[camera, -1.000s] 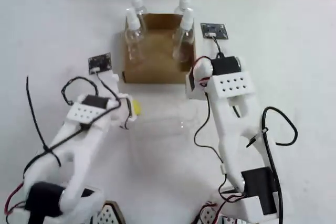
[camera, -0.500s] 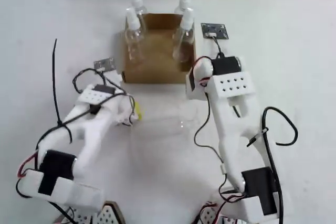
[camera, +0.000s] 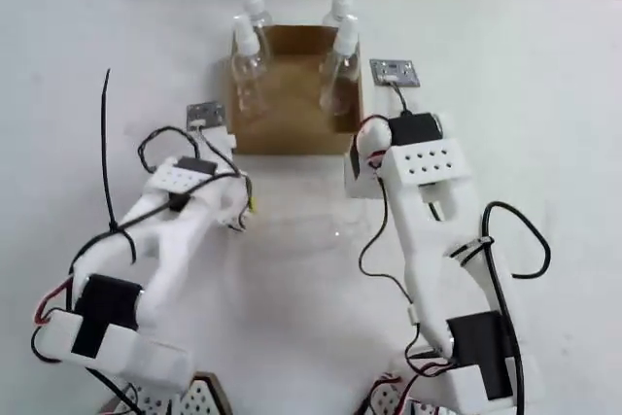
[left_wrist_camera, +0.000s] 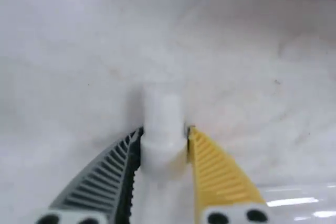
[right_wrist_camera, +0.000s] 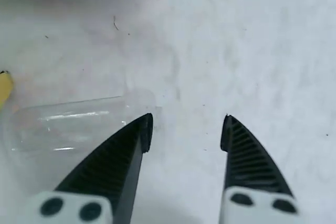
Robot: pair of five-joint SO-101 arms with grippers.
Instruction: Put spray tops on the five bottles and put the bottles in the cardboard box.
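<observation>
The small white plastic spray top (left_wrist_camera: 163, 103) sits pinched in the jaws of the left gripper (left_wrist_camera: 164, 132), but the clear plastic bottle (right_wrist_camera: 68, 124) lies loose on the white counter (right_wrist_camera: 262, 35) beside the wide-open jaws of the right gripper (right_wrist_camera: 186, 124), so pressing the top on could roll it away.

Two arms with white printed shells: left arm (camera: 160, 240), right arm (camera: 428, 230). Black motor blocks (camera: 481, 342) at joints; loose black cables (camera: 103, 143); white wrist plates (camera: 423, 157) with rows of round holes. Left pincer (left_wrist_camera: 164, 135): one grey ribbed finger (left_wrist_camera: 105, 182), one yellow (left_wrist_camera: 220, 177). Right pincer (right_wrist_camera: 186, 124): two black ribbed fingers (right_wrist_camera: 115, 166) on white bases with dark screw holes.
</observation>
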